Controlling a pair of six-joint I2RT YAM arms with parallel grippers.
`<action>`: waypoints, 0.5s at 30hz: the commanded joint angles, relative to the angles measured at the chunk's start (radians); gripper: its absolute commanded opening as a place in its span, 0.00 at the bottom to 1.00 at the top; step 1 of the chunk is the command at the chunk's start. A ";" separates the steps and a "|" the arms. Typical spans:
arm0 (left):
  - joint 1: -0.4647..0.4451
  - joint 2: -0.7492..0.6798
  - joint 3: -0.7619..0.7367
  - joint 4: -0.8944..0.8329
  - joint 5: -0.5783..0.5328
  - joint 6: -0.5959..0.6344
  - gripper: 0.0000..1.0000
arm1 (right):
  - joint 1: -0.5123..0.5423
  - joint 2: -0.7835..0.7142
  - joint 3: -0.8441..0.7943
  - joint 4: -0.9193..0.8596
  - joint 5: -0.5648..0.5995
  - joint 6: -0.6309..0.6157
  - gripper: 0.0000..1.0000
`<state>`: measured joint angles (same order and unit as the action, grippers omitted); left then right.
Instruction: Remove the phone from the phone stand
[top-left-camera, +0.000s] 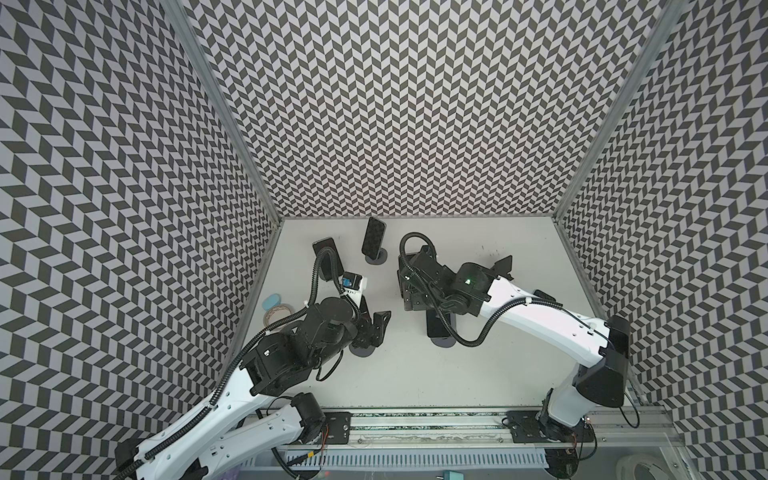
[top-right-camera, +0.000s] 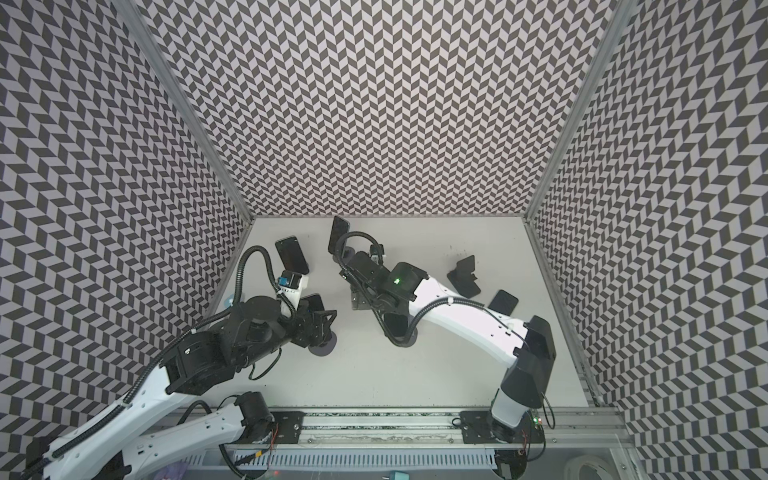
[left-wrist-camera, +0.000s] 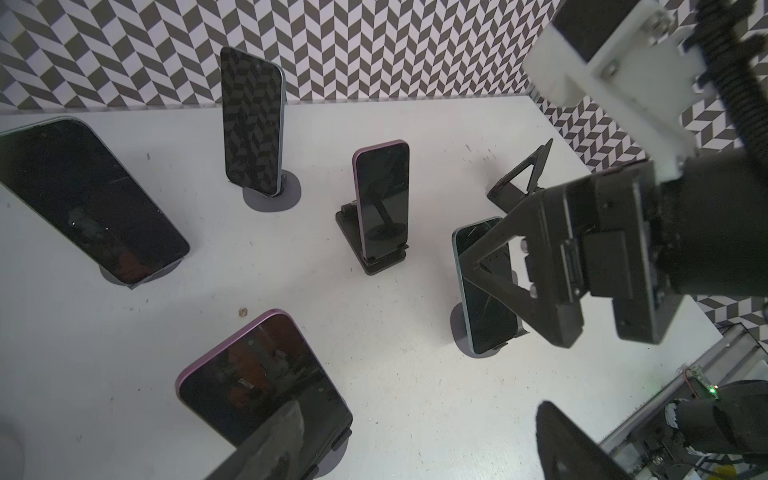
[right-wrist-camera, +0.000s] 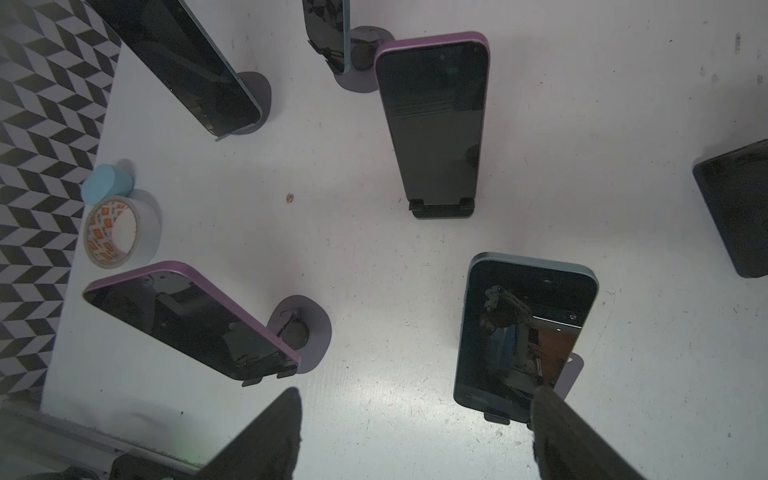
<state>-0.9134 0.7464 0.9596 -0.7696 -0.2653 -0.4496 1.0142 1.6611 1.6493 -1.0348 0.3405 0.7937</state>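
Phone with teal rim and glossy black glass leans on its round grey disc stand near the middle of the scuffed white table. We see the left gripper and right gripper with matte black fingers spread, both empty.

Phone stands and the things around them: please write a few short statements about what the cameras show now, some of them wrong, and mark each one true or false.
1. A white tape roll with orange print lies beside a light blue cylinder. True.
2. The purple-edged phone with a dark screen lies flat, off its black folding stand. False: it stands propped in that stand.
3. The right gripper has its jaws shut on a phone. False: the jaws stand open and hold nothing.
4. A second black folding stand carries no phone. True.
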 joint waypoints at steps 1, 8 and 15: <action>0.005 0.006 -0.023 0.059 0.014 0.018 0.88 | 0.012 -0.061 -0.035 0.038 0.048 0.024 0.85; 0.005 0.064 0.015 0.025 -0.005 0.048 0.90 | 0.012 -0.076 -0.049 0.044 0.105 0.094 0.85; 0.005 0.056 -0.060 0.220 0.072 0.112 0.91 | 0.012 -0.098 -0.046 -0.009 0.104 0.116 0.86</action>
<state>-0.9134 0.8089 0.9276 -0.6575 -0.2291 -0.3721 1.0191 1.6096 1.6051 -1.0279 0.4156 0.8692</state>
